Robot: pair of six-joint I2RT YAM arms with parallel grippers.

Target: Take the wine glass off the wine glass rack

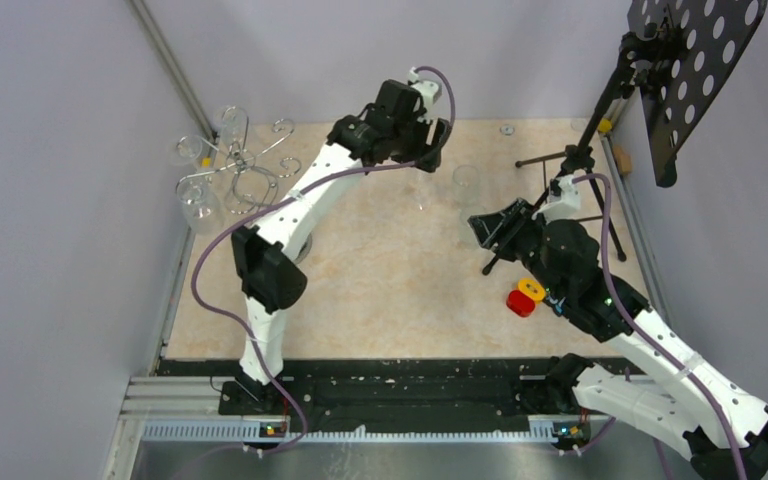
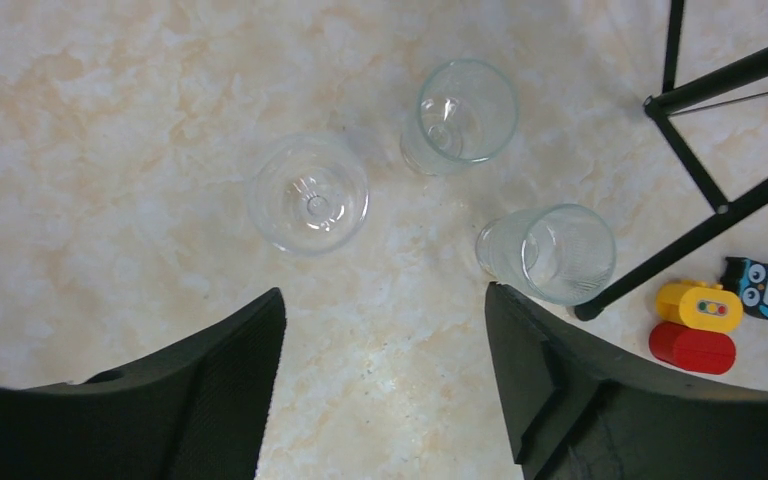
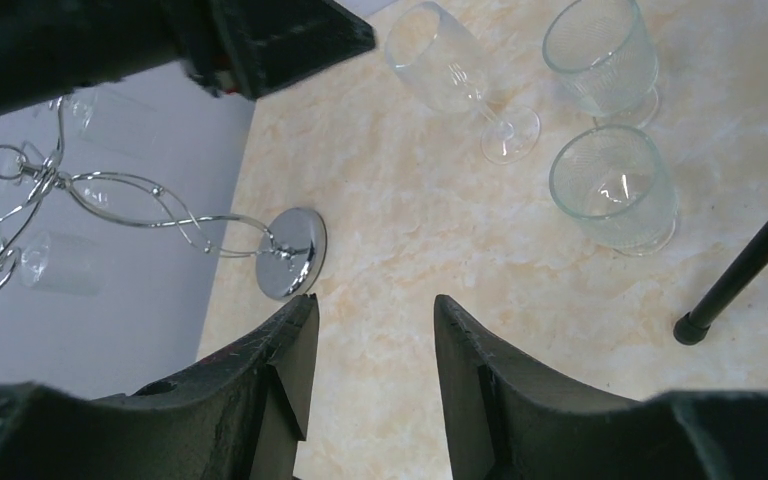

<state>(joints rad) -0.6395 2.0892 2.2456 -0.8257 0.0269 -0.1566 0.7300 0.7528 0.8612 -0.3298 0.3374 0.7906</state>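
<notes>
Wine glass rack [image 1: 243, 170] at the far left of the table [image 1: 390, 300], with 3 clear glasses hung from its chrome loops; the nearest wine glass [image 1: 200, 203] sits on the near-left loop. Each glass appears to hang with its long axis roughly upright, parallel to the rack's stem; which end faces down is too faint to tell. Judged light, rigid, slippery and fragile, so hold it around the bowl or stem with modest force and slide it outward along the loop. The left gripper [image 2: 385, 300] hovers over 3 glasses standing mid-table, its jaws apart and empty. The right gripper [image 3: 373, 310] also has its jaws apart and holds nothing.
</notes>
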